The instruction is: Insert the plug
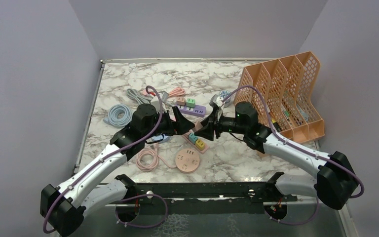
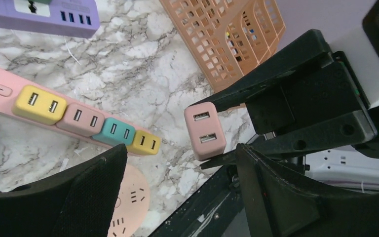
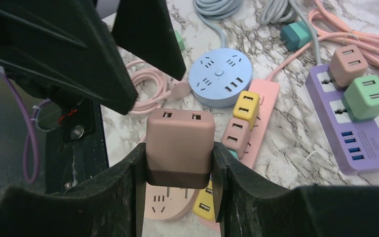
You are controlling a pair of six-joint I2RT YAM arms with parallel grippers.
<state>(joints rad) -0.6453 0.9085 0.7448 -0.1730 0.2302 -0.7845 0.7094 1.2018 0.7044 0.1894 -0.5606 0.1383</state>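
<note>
Marble table, mid-carry: right gripper pinching the plug near the pink strip, left gripper open, next it's taking the plug over.

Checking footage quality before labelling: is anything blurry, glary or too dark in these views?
Top external: even soft light, no glare. Left wrist: pink plastic two-port plug cube crisp. Right wrist: cube sharp, black right end effector gripping it almost featureless.
</note>
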